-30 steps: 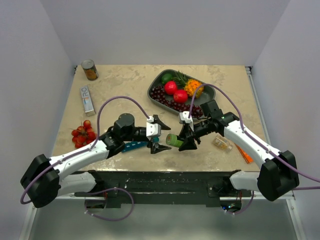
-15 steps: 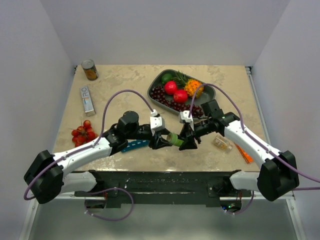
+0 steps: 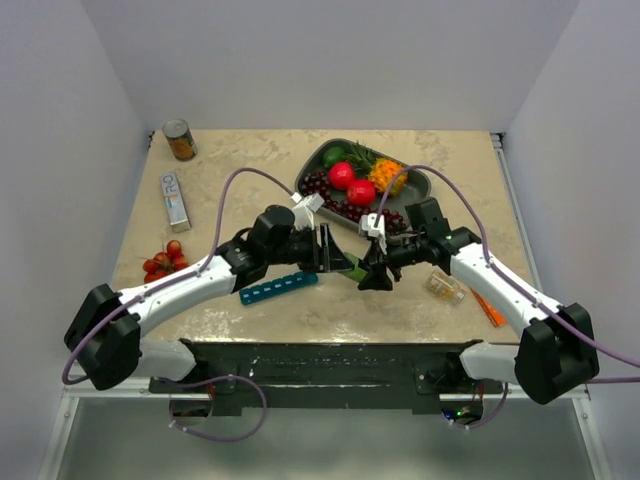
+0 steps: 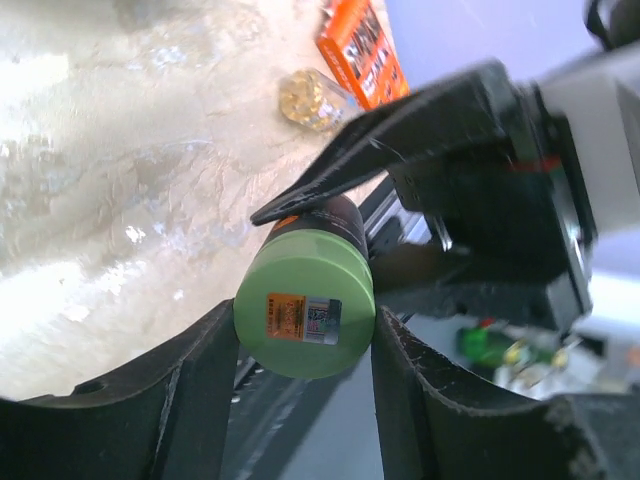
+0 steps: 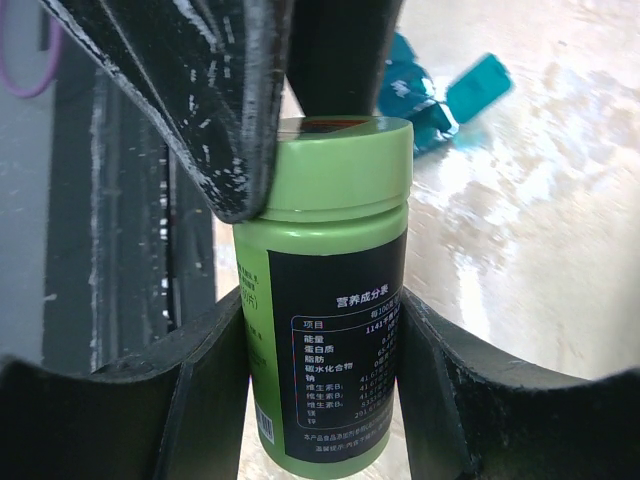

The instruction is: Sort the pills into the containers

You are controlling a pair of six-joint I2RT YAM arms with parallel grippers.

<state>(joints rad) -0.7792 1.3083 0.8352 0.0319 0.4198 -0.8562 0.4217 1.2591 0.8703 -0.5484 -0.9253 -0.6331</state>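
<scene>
left gripper [image 4: 305, 325] has just closed in: we're clamping the pill bottle [image 5: 340, 370] by its cap, right gripper [image 5: 322, 310] clamping the body. Containers [image 3: 278, 289] lying on worktop [image 3: 250, 170] beside left arm. We're probably uncapping next.

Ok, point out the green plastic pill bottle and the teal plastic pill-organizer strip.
green plastic pill bottle [image 5: 340, 340], right wrist view, on its black label.
teal plastic pill-organizer strip [image 3: 278, 289], top external view, on its middle compartments.

Both arms bend inward, left claw [image 4: 303, 335] and right claw [image 5: 320, 340] clamped on opposite ends of one bottle [image 3: 352, 271].
</scene>
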